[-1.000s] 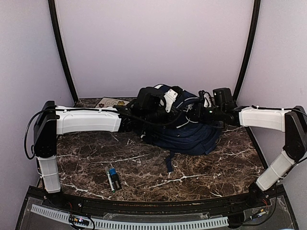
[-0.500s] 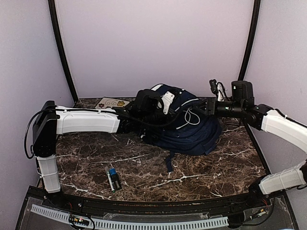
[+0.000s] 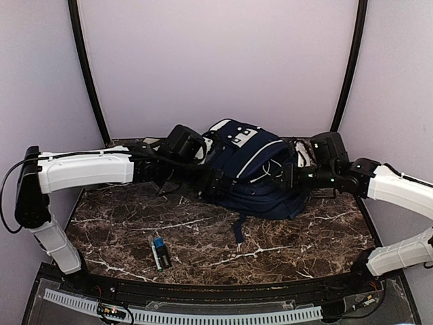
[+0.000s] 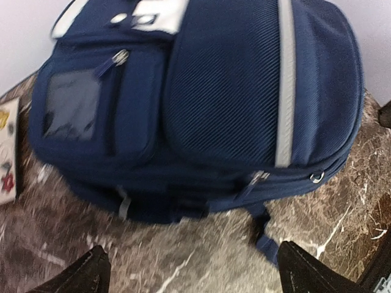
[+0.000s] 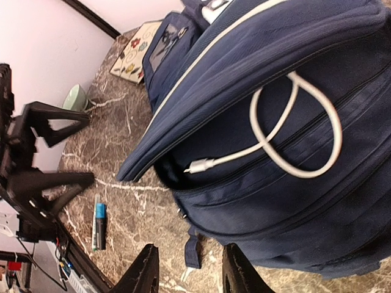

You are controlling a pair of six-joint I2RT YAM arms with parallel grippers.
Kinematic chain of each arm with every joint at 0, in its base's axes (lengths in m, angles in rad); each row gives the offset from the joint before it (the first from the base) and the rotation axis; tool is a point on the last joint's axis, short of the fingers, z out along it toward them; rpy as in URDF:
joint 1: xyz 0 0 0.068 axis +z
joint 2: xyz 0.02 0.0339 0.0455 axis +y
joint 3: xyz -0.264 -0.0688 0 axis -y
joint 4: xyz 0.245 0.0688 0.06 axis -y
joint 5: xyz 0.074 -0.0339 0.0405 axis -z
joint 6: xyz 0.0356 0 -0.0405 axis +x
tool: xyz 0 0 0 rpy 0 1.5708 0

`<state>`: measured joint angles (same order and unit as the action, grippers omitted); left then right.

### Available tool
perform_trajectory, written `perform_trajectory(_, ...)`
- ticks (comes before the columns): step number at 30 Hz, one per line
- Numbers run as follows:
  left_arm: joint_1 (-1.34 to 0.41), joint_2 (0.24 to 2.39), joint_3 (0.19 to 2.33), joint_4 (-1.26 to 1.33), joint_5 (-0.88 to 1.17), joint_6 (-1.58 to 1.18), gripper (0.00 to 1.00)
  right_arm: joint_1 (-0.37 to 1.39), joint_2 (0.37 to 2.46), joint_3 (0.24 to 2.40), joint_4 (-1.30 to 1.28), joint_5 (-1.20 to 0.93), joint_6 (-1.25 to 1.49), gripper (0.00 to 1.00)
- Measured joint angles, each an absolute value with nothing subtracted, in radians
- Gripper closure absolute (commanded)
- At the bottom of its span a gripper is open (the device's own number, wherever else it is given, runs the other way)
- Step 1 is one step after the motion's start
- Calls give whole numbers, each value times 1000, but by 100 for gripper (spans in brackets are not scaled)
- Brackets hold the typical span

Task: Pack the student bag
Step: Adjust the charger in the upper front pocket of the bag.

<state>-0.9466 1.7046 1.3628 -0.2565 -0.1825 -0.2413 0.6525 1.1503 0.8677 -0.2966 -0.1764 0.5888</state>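
Bag (image 3: 254, 169) lies on its side at back-centre of table (image 3: 135, 230), btwn my grippers. L gripper (image 4: 192, 250) spread wide, empty; R gripper (image 5: 189, 249) apart too, holding nothing. Fabric's soft, prob floppy & bulky, so I'd pinch the open zip edge, where cable (image 5: 244, 151) dangles.

We see a dark brown marble bench (image 3: 304, 244) veined in white. Plain pale lilac walls close it in: a back wall (image 3: 216, 68) and side walls. A black pole (image 3: 86, 74) rises from the far left corner, another (image 3: 350, 68) from the far right. A white slotted strip (image 3: 203, 316) runs along the near edge. The light is soft and even.
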Motion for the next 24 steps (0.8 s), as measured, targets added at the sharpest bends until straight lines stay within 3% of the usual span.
perform_trajectory(1, -946, 1668, 1354, -329, -211, -296, 2, 675, 1152, 869, -304, -157, 593, 64)
perform_trajectory(3, -946, 1599, 1325, -467, -257, -422, 16, 722, 1156, 873, -311, -122, 604, 64)
perform_trajectory(6, -945, 1499, 1201, -594, -281, -593, 60, 783, 1161, 873, -312, -81, 618, 64)
perform_trajectory(8, -945, 1420, 1055, -642, -273, -686, 77, 828, 1163, 873, -310, -51, 629, 64)
perform_trajectory(15, -947, 1141, 654, -653, -152, -899, 79, 981, 1155, 831, -279, 51, 669, 64)
perform_trajectory(24, -1024, 1246, 667, -637, -129, -990, 72, 1044, 1077, 696, -259, 117, 720, 64)
